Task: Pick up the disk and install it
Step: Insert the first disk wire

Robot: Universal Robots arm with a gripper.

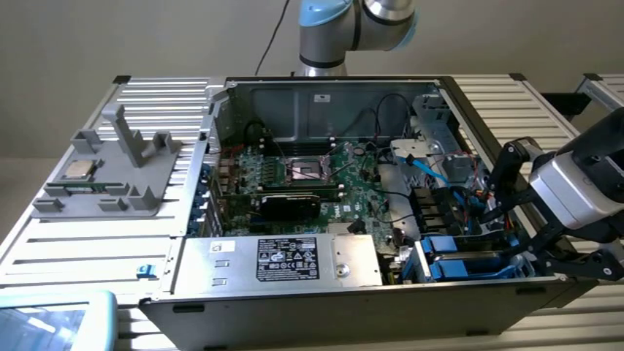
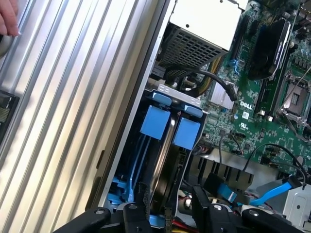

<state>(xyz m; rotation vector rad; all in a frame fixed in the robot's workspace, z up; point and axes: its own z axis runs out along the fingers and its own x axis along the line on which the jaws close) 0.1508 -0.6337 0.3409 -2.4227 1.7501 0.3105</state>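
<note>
Exterior view: the gripper (image 1: 531, 256) hangs at the case's (image 1: 322, 307) near corner on the exterior view's right, over the drive bay (image 1: 463, 259). In the wrist view the disk (image 2: 164, 162) stands on edge in that bay between blue tabs (image 2: 154, 121). The gripper (image 2: 170, 209) is closed, its fingers (image 2: 141, 201) gripping the disk's near end.

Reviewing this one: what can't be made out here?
- Disk: wrist view, edge-on between blue tabs; label face hidden.
- Hand: wrist view, cut off by the picture's edge.
- Arm: exterior view, cut off at the top edge.
- Chip on the grey fixture: exterior view, markings too small.
</note>
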